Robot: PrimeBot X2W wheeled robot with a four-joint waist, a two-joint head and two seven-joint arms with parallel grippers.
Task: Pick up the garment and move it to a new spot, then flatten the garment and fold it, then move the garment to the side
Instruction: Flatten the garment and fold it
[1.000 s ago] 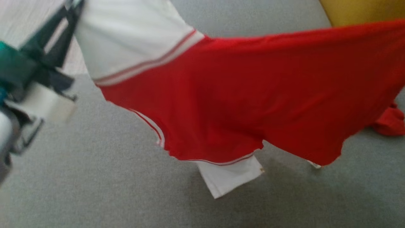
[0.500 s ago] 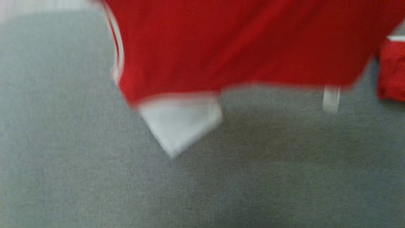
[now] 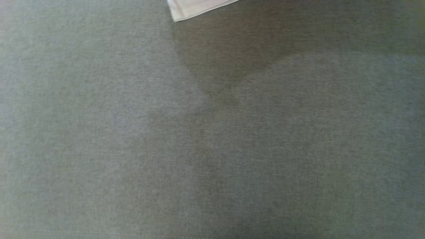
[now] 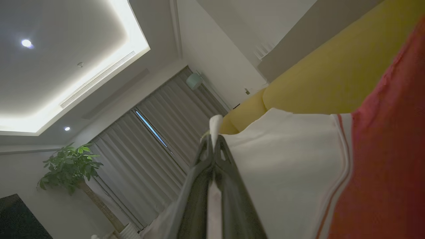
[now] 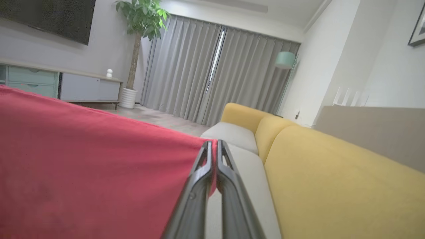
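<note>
Garment (image 4: 382, 166) — soft red cloth, white sleeve — pinched tight by left pincer (image 4: 214, 138) and right pincer (image 5: 214, 143).

The grey seat (image 3: 212, 149) lies open below the hanging garment (image 3: 196, 8); yellow backrest (image 5: 332, 186) walls one side.

Right claw (image 5: 213, 143) pinched on red garment (image 5: 83, 159) edge — yellow sofa (image 5: 332, 186) beside, grey curtains (image 5: 212, 69) beyond

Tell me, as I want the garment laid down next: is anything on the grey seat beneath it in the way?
Nothing visible. In the head view the seat below the garment shows only shadow. The left end effector and right end effector are shut on the garment, holding it up.
</note>
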